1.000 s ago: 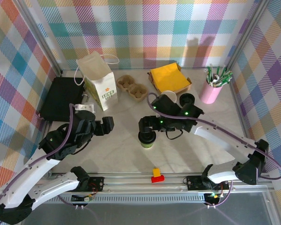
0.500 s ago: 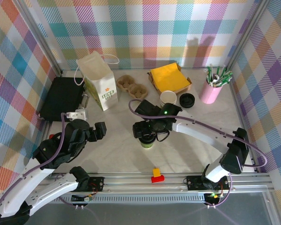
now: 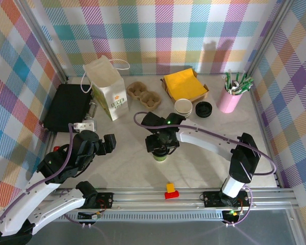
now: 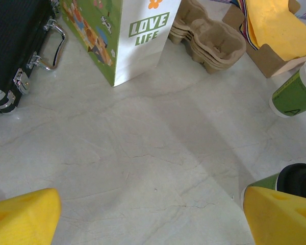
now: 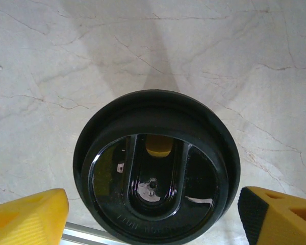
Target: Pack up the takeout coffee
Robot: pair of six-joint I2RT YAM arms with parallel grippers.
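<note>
The takeout coffee point(image 3: 161, 155), a small paper cup with a green lower band and a black lid point(image 5: 155, 184), stands mid-table. My right gripper point(image 3: 160, 145) hangs right above it, open, its yellow fingertips point(image 5: 25, 217) flanking the lid on both sides and very close to its rim. The cup's lidded edge point(image 4: 296, 179) also shows at the lower right of the left wrist view. My left gripper point(image 3: 109, 143) is open over bare table left of the cup, with nothing between its fingertips point(image 4: 20, 219). The white paper bag point(image 3: 108, 88) with green print point(image 4: 137, 30) stands upright at the back left.
A second, unlidded paper cup point(image 3: 183, 106) and a loose black lid point(image 3: 204, 108) sit behind the coffee. Cardboard cup trays point(image 3: 144, 95), a box of yellow napkins point(image 3: 184, 84), a pink tumbler point(image 3: 229, 99), and a black case point(image 3: 66, 106) line the back. A red-yellow block point(image 3: 171, 191) lies near the front rail.
My right gripper has come down over the cup to just above its lid. My left gripper drew back slightly toward the near left, then held still.
</note>
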